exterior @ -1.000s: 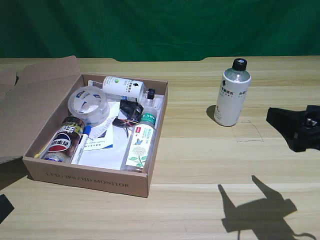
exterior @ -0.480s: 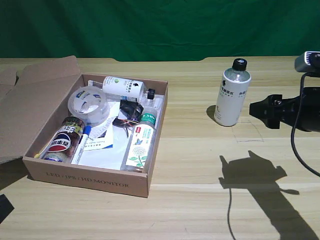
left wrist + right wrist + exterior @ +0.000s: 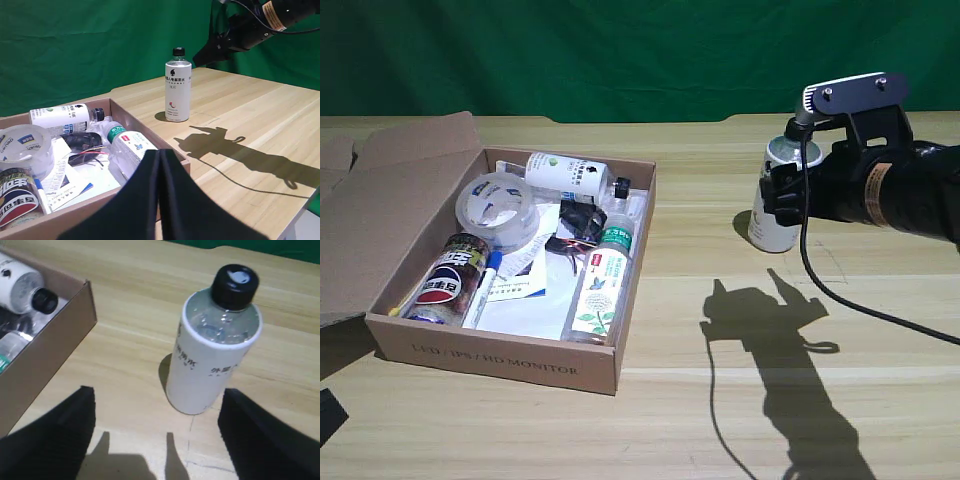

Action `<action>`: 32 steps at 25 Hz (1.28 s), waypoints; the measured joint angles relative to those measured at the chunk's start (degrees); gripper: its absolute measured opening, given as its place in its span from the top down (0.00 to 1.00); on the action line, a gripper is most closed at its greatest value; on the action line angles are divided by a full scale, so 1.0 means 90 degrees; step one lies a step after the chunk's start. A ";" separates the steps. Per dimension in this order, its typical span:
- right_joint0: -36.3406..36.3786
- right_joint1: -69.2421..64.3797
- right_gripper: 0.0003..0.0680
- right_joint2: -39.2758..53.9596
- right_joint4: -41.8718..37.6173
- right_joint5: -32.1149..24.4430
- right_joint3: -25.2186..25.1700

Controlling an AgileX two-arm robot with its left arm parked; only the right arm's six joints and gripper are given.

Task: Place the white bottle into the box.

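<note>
Right gripper point(image 3: 155, 432) has swung in from the side over the last second, fingers spread wide, the white bottle point(image 3: 214, 342) upright just ahead between them, ungrasped, well apart from the box point(image 3: 510, 352); grasp looks next.

- Bright overhead light is falling evenly on the wooden table point(image 3: 720, 420).
- The arm point(image 3: 890, 190) is casting a hard dark shadow point(image 3: 770, 330) toward the camera.
- The white bottle point(image 3: 212, 347) is throwing a small shadow at its base.
- The near black fingers point(image 3: 55, 435) are blurring out of focus.
- Green backdrop point(image 3: 620, 50) is staying dim.
</note>
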 joint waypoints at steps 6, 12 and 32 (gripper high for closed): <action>0.0036 0.0024 0.14 -0.0074 0.0528 0.1091 0.0061; 0.0036 0.0080 0.14 -0.0114 0.0319 0.1216 0.0061; 0.0047 0.0157 0.04 -0.0147 0.0338 0.1412 0.0061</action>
